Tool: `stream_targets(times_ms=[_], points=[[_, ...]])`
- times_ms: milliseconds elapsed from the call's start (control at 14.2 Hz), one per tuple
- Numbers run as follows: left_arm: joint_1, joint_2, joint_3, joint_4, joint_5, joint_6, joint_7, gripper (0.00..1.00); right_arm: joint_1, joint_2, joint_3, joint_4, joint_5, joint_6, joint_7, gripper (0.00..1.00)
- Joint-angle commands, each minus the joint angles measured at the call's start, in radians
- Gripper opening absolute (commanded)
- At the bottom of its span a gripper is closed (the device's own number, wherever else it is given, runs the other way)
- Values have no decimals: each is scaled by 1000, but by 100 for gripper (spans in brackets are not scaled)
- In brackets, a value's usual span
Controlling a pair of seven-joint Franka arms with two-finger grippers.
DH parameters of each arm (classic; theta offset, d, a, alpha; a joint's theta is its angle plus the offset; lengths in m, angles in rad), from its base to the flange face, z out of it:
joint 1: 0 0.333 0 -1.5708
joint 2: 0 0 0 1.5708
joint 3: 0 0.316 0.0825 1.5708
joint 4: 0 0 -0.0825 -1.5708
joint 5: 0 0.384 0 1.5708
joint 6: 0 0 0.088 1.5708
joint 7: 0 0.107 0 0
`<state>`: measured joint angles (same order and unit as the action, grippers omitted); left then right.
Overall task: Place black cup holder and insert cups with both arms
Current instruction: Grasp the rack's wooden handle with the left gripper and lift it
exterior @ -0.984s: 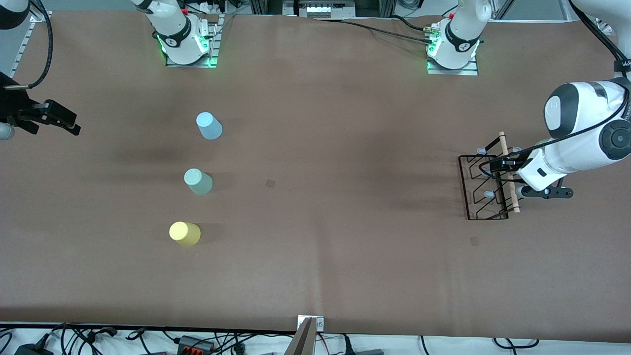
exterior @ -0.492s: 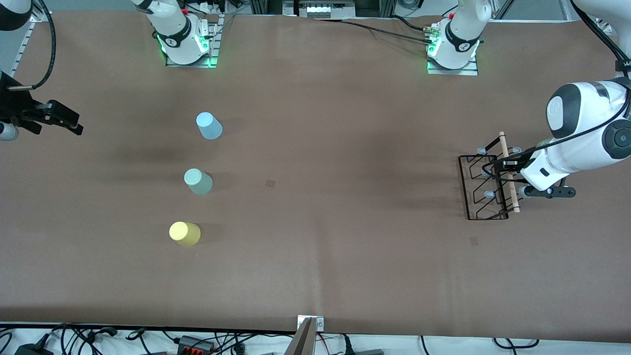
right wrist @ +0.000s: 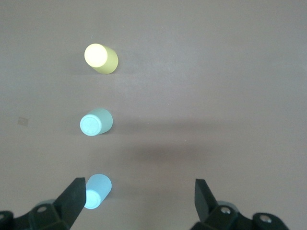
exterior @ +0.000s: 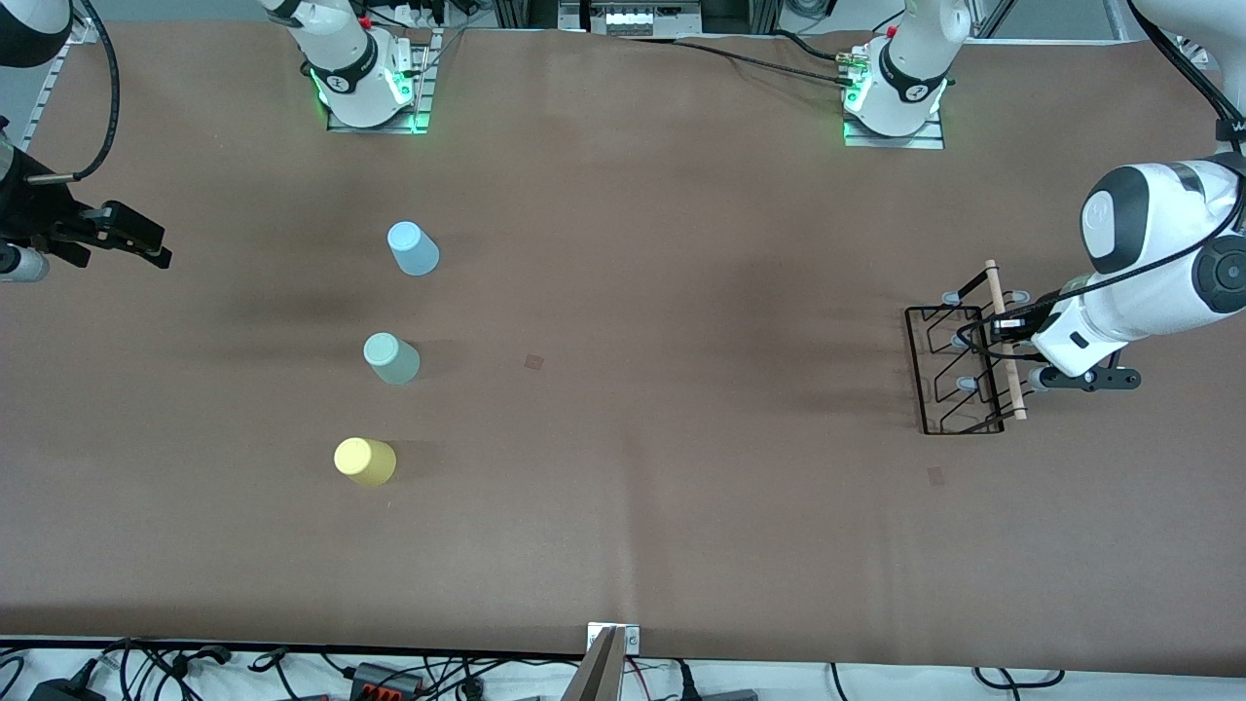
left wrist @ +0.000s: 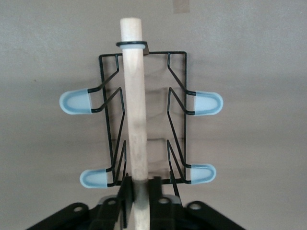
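- Over at the left arm's end of the tabletop [exterior: 681,545] sits the black cup holder [exterior: 959,370], standing on its wire base with the light wooden rod [exterior: 1005,341] running along the top.
- Left end effector [exterior: 1003,336] is down on that rod, fingers pinched together on it; the left wrist view shows the rod going straight between the black fingers [left wrist: 125,191], with four light-blue-tipped pegs [left wrist: 76,102] sticking out to the sides.
- Right end effector [exterior: 136,239] hangs up in the air at the right arm's edge of the tabletop, fingers [right wrist: 72,199] spread wide apart with nothing in them. That arm just waits.
- Three cups stand in a loose row toward the right arm's end, upside down as far as I can tell: light blue cup [exterior: 413,248] farthest from the front camera, mint green cup [exterior: 391,358] in the middle, yellow cup [exterior: 365,461] nearest. None are touching each other.
- Big stretch of bare brown surface lies between the cups and the rack, only a couple of small tape marks [exterior: 533,362] on it, so plenty of room.
- Rack sits near the tabletop's end, with the left arm's white body [exterior: 1149,282] right beside it.
- Hidden stuff: the left arm covers the pegs on its side in the front view, and the right arm is mostly cut off at the frame edge.
- Cables [exterior: 195,672] run along the edge nearest the front camera.
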<state>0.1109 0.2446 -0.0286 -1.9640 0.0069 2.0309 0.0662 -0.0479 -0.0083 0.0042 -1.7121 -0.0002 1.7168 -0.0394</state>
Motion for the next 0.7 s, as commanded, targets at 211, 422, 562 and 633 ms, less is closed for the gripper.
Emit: stream_targets(times_ms=[211, 422, 562, 633], points=[[-5, -30, -59, 46, -5, -98, -41, 1, 45, 31, 7, -6, -3, -16, -1, 100], [-7, -25, -204, 170, -5, -236, -208, 1, 123, 122, 7, -6, 0, 12, 45, 100], [-13, -16, -313, 261, -11, -293, -326, 1, 173, 189, 7, -6, 0, 58, 157, 100], [-20, -4, -373, 293, -13, -296, -389, 1, 190, 224, 7, -6, 2, 81, 174, 100]])
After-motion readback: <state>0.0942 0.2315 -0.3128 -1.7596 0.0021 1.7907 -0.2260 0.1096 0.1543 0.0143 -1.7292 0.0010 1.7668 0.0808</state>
